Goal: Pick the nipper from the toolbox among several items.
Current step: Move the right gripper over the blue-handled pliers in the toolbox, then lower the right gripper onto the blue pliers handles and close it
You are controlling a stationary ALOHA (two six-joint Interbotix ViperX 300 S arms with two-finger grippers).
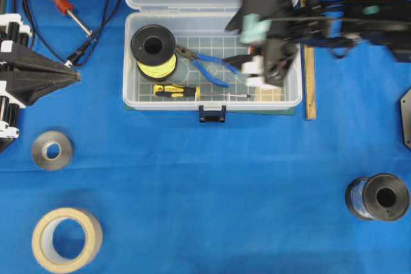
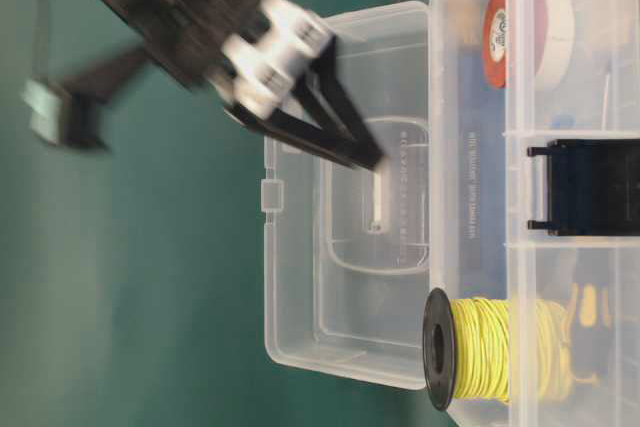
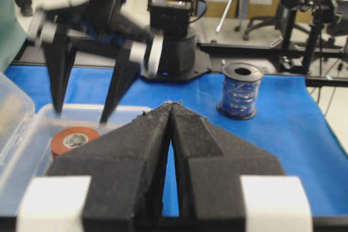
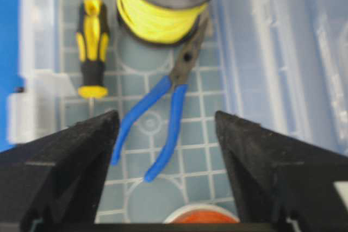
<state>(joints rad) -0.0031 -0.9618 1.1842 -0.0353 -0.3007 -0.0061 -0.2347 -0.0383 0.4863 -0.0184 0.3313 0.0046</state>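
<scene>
The toolbox [image 1: 212, 104] sits at the rear centre of the worktop [image 1: 212, 190], lid swung back behind it. Inside, the wire spool [image 1: 154, 48] stands at the left end. The nipper [image 1: 204, 63] lies just right of the spool, handles pointing right. The screwdriver [image 1: 174, 90] lies along the front wall, before the spool. The tape roll [image 3: 73, 139] lies at the right end. The right gripper [image 4: 166, 129] hangs over that end, jaws apart, handles between them in its wrist view.

Blue table [image 1: 192, 184]: toolbox [image 1: 135, 62], 2 tape rolls [image 1: 67, 239], spool [image 1: 379, 197].
</scene>
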